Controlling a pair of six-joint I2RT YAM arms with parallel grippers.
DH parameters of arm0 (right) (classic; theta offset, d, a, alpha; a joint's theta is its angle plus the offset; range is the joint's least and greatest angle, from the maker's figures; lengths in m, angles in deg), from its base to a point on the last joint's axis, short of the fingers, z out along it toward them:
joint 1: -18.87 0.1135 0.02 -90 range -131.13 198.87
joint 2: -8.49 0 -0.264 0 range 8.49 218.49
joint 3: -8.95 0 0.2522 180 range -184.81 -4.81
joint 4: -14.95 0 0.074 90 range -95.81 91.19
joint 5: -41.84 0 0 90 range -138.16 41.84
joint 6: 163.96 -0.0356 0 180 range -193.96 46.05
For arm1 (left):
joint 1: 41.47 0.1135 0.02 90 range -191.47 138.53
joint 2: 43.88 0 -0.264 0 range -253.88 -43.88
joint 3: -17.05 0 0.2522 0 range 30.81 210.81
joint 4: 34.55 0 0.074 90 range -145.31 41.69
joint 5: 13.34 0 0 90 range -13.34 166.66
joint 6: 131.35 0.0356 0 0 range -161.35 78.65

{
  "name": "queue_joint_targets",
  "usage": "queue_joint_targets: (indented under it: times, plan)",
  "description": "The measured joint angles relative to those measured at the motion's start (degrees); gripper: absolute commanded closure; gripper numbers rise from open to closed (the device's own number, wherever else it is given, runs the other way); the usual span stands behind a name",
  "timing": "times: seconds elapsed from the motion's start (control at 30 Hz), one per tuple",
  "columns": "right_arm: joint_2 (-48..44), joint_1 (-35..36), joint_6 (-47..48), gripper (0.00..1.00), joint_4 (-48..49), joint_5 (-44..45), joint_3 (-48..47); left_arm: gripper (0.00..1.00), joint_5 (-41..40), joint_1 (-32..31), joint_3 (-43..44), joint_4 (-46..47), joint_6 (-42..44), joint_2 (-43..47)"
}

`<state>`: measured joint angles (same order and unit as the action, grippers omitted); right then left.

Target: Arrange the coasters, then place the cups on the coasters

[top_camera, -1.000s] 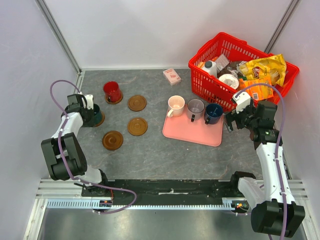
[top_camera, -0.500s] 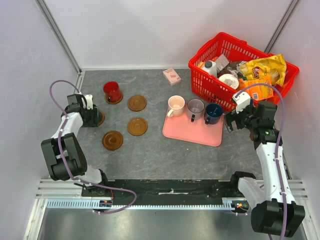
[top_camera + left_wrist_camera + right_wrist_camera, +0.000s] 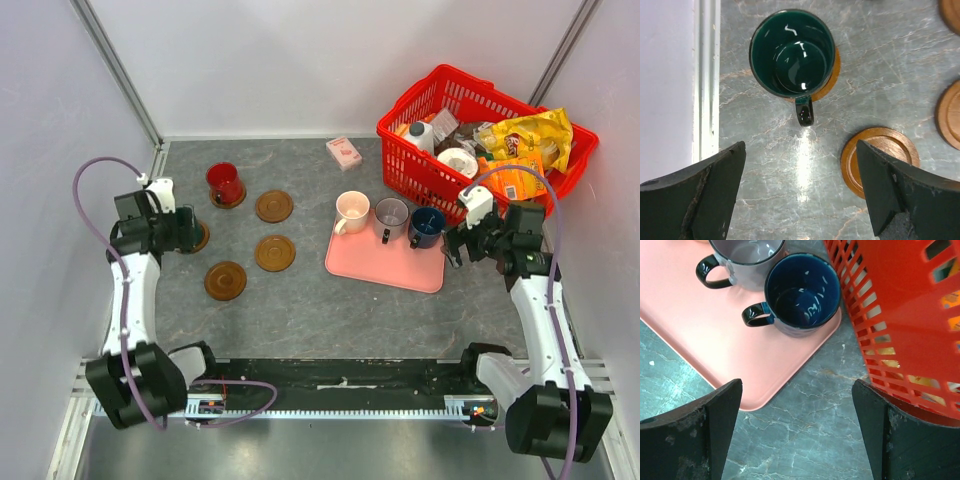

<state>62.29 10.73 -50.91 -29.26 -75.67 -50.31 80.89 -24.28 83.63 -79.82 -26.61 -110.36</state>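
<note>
1 green cup [image 3: 792, 52] on coaster [image 3: 825, 87] nr wall [image 3: 665, 75]

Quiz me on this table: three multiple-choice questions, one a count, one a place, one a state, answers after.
1. How many mugs stand on the pink tray? A one, B two, C three.
2. The dark green mug stands: A in a basket, B on a coaster, C on bare table.
3. The left tool is: A open, B shut on the mug, C shut on a coaster.
Answers: C, cream mug, grey mug, navy mug; B, brown rim shows beneath it; A, its fingers stand wide apart, touching nothing.
</note>
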Motion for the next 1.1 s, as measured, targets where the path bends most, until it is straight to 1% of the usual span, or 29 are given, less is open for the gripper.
queue_joint_targets:
  times: [0.17, 0.33, 0.47, 0.67, 0.87, 1.0, 1.1]
  plan:
    - [3.41, 3.56, -1.05, 0.02, -0.50, 2.43, -0.04, 0.02, 2.99, 0.04, -0.02, -3.17, 0.02, 10.21]
    - [8.11, 12.44, -3.82, 0.02, -0.07, 8.98, -0.92, 0.01, 7.30, 0.04, -1.16, -5.20, 0.02, 16.59]
    - [14.29, 17.44, -7.15, 0.02, 1.01, 14.75, -2.56, 0.00, 8.87, 0.07, -3.50, -6.19, 0.02, 17.88]
    - [21.27, 18.82, -14.16, 0.02, 3.19, 22.40, -4.33, 0.00, 9.66, 0.09, -4.96, -6.38, 0.02, 20.37]
    - [21.79, 19.58, -21.18, 0.02, 6.82, 27.12, -6.75, 0.00, 9.86, 0.11, -5.22, -6.08, 0.02, 22.29]
    - [22.21, 21.97, -24.74, 0.02, 8.35, 29.94, -8.79, 0.00, 9.88, 0.11, -5.49, -6.10, 0.02, 22.14]
    - [24.70, 24.33, -26.53, 0.02, 9.53, 32.94, -10.91, 0.00, 9.88, 0.20, -5.86, -5.92, 0.02, 22.32]
